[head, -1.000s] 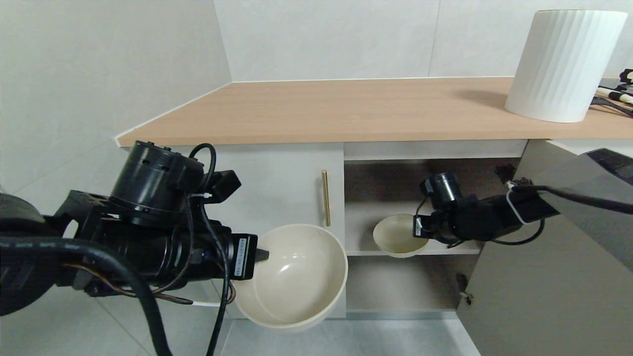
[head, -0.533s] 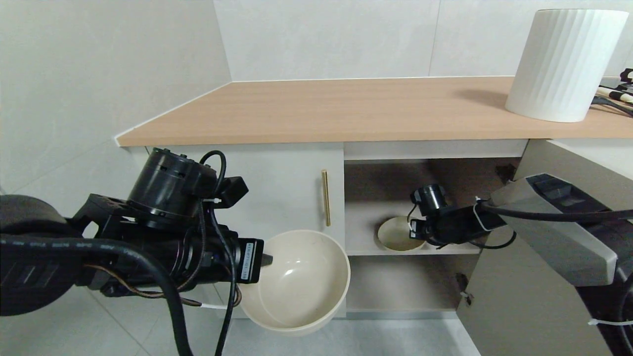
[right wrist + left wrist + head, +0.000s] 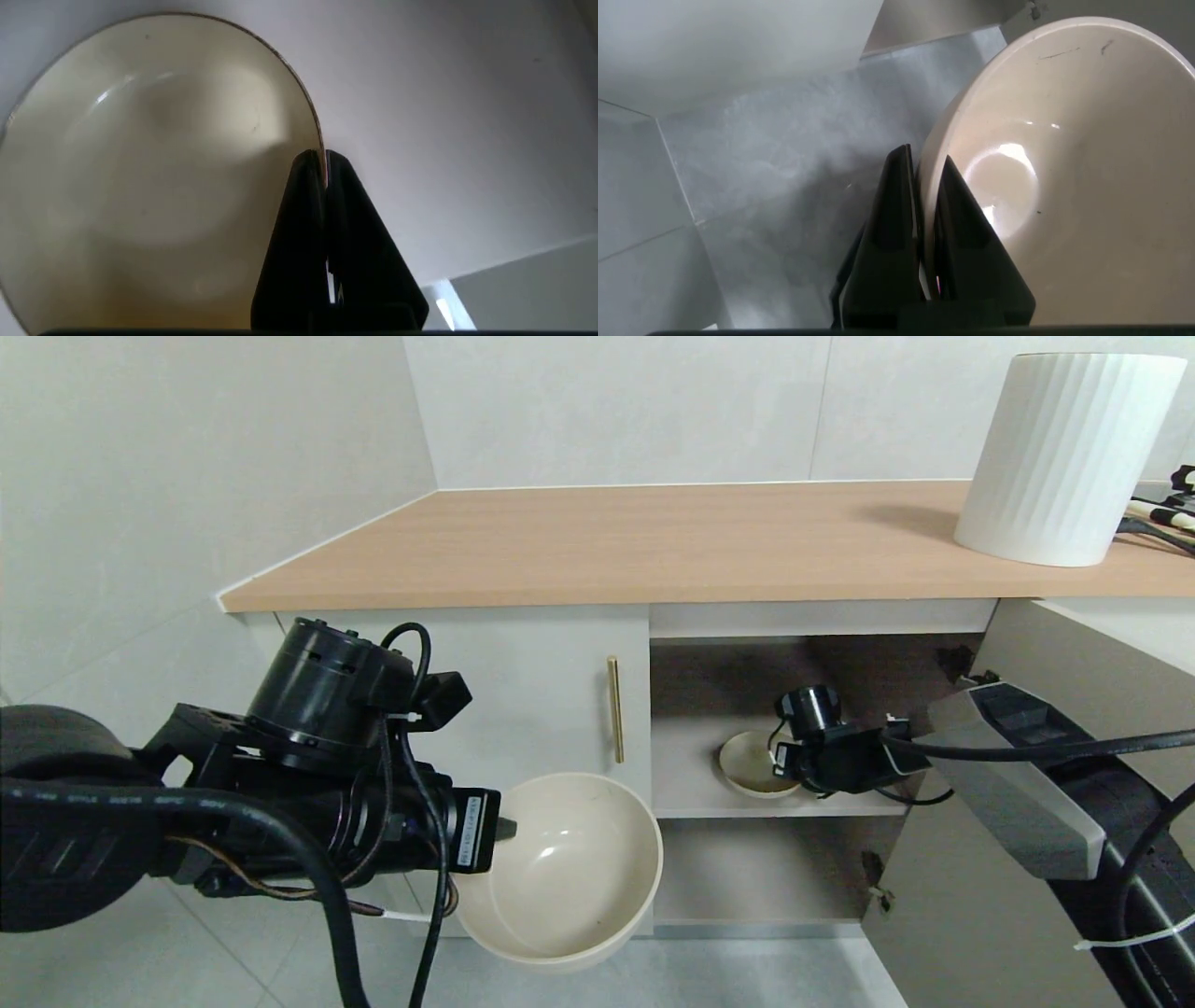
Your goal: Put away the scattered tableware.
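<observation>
A large cream bowl (image 3: 560,868) hangs in front of the shut cabinet door, low and left of the open compartment. My left gripper (image 3: 504,826) is shut on its rim, one finger inside and one outside; the left wrist view shows the bowl (image 3: 1064,177) pinched in the gripper (image 3: 923,201). A smaller cream bowl (image 3: 752,763) sits tilted over the cabinet shelf (image 3: 686,784). My right gripper (image 3: 782,767) is shut on that bowl's rim, deep inside the compartment. In the right wrist view the small bowl (image 3: 149,177) is clamped at its edge by the gripper (image 3: 325,168).
The right cabinet door (image 3: 1018,859) stands swung open beside my right arm. A brass handle (image 3: 614,709) marks the shut left door. On the wooden countertop (image 3: 653,541) stands a white ribbed cylinder (image 3: 1064,457), with utensils (image 3: 1162,513) behind it.
My right gripper has carried the small bowl from the shelf's front edge deeper into the compartment. The left arm with the large bowl has shifted slightly right and down.
</observation>
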Robot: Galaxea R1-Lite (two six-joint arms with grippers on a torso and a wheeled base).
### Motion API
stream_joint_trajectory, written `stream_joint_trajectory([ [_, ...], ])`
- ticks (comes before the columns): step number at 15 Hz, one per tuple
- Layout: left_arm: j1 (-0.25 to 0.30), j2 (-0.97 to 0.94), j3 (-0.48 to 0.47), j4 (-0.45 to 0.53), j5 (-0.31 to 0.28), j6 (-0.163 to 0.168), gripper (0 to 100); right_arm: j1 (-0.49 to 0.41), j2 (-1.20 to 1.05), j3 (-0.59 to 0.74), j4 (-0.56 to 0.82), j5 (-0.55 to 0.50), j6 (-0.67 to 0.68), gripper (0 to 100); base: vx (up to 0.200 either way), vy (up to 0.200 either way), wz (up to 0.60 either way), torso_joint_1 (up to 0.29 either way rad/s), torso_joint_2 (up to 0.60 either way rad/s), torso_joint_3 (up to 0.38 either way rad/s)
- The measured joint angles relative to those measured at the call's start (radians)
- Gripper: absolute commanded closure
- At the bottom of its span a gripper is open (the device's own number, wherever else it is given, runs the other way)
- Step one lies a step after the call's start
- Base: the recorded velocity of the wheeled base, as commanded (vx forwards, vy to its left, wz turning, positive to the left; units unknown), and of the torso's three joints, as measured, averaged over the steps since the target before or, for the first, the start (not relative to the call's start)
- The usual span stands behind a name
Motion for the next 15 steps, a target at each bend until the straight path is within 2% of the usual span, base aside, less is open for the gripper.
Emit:
stream_joint_trajectory([
  [4, 0.000, 0.002, 0.000, -0.001, 0.001, 0.000, 100, -0.001, 0.016, -0.027, 0.000, -0.020, 0.000, 100, 0.000, 0.000, 0.00, 0.000, 0.00, 0.000],
  [5, 0.000, 0.003, 0.000, -0.001, 0.000, 0.000, 100, -0.001, 0.018, -0.031, 0.000, -0.020, 0.000, 0, 0.000, 0.000, 0.00, 0.000, 0.00, 0.000],
  [12, 0.001, 0.010, -0.003, -0.002, 0.001, -0.001, 100, 0.002, -0.003, -0.030, 0.011, -0.020, 0.049, 0, 0.000, 0.000, 0.00, 0.000, 0.00, 0.000],
  [15, 0.001, 0.031, -0.003, -0.033, 0.006, 0.003, 100, 0.018, -0.143, 0.121, 0.029, 0.025, 0.079, 0, 0.000, 0.000, 0.00, 0.000, 0.00, 0.000],
])
